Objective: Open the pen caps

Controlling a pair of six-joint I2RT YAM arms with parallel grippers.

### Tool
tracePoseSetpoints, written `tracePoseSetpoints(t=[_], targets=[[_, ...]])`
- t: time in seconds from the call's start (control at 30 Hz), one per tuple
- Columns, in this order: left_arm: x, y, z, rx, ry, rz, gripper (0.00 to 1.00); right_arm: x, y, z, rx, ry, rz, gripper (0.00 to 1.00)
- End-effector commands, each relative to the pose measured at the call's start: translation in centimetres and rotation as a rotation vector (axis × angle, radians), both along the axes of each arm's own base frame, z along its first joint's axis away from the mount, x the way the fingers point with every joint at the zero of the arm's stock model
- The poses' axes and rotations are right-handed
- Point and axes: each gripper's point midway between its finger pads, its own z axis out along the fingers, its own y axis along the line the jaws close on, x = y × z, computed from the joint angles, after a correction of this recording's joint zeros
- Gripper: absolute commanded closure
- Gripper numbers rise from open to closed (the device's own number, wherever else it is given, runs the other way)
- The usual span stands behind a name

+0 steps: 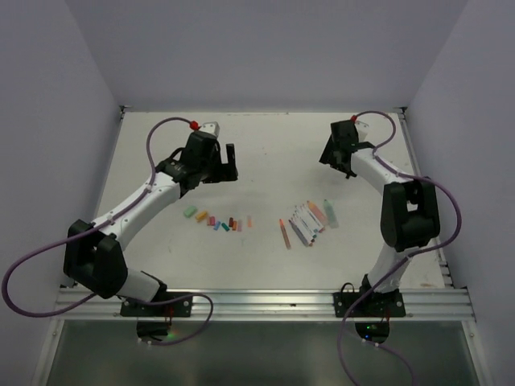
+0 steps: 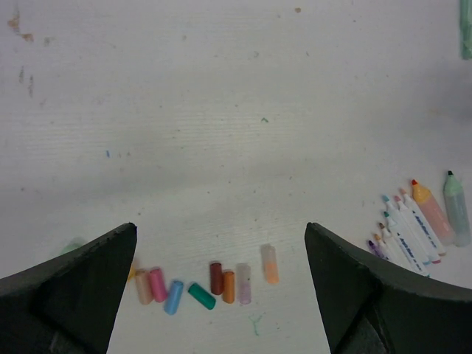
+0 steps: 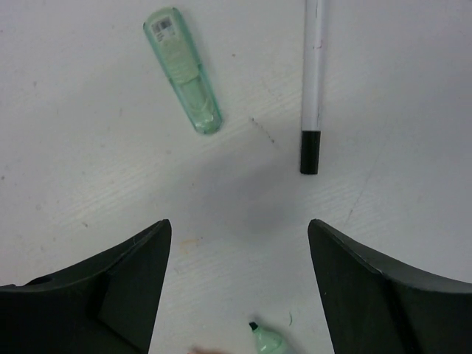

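Several pen caps (image 2: 214, 284) lie in a loose row on the white table, pink, blue, green, dark red, orange and pale ones; from above this row of caps (image 1: 217, 219) sits left of centre. The pens (image 1: 308, 219) lie side by side to its right, tips bare, and they show in the left wrist view as pens (image 2: 413, 228). My left gripper (image 2: 221, 226) hangs open and empty above the table behind the caps (image 1: 224, 171). My right gripper (image 3: 238, 223) is open and empty behind the pens (image 1: 342, 165). Below it lie a white pen with a black end (image 3: 313, 81) and a bare green highlighter tip (image 3: 262, 341).
A pale green translucent plastic piece with a label (image 3: 183, 70) lies beyond the right gripper; its edge shows as a green strip (image 2: 466, 29). One orange pen (image 1: 284, 233) lies apart from the cluster. Grey walls close the table's sides and back. A metal rail (image 1: 257, 301) runs along the front.
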Motion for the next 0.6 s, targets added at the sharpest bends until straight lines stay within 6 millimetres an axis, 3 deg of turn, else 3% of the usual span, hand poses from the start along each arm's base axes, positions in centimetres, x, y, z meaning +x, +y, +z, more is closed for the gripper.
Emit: tracePoseSetpoints(t=[0.0,0.07,0.1,0.13,0.17,0.23,0.3,0.33,0.37,0.43,0.47,0.57], targets=[[0.2,1.8,1.2,0.014,-0.076,-0.012,0.02,3.5,-1.2,0.6,0.001,-0.034,-0.063,0.22],[0.0,2.5,0.7,0.019,-0.080,-0.010,0.02,5.6,-1.0,-0.3,0.019,-0.029,-0.049,0.26],[-0.2,2.7,0.3,0.023,-0.075,-0.011,0.02,7.1,-0.9,0.5,0.034,-0.054,-0.035,0.28],[-0.2,3.0,0.1,0.028,-0.073,-0.008,0.02,7.7,-0.9,0.2,0.038,-0.050,-0.029,0.29],[-0.3,3.1,0.0,0.033,-0.073,-0.013,0.02,8.2,-0.8,-1.4,0.038,-0.017,-0.016,0.30],[-0.5,3.4,-0.6,0.040,-0.062,-0.012,0.02,9.9,-0.8,-1.0,0.022,-0.033,0.011,0.31],[-0.7,3.5,-0.9,0.041,-0.058,-0.018,0.02,10.7,-1.0,-2.4,-0.011,-0.007,0.035,0.33],[-0.6,3.4,-0.9,0.039,-0.063,-0.020,0.02,11.6,-1.0,-1.8,-0.016,-0.022,0.039,0.33],[-0.6,3.5,-1.0,0.042,-0.062,-0.021,0.02,11.8,-1.1,-3.2,-0.030,0.008,0.051,0.34],[-0.6,3.5,-1.2,0.039,-0.061,-0.025,0.02,12.6,-1.1,-3.0,-0.041,0.014,0.061,0.34],[-0.7,3.4,-1.3,0.036,-0.057,-0.030,0.02,12.7,-1.1,-4.0,-0.052,0.039,0.076,0.34],[-0.6,3.2,-1.3,0.030,-0.059,-0.035,0.02,13.0,-0.7,-4.6,-0.053,0.055,0.107,0.38]])
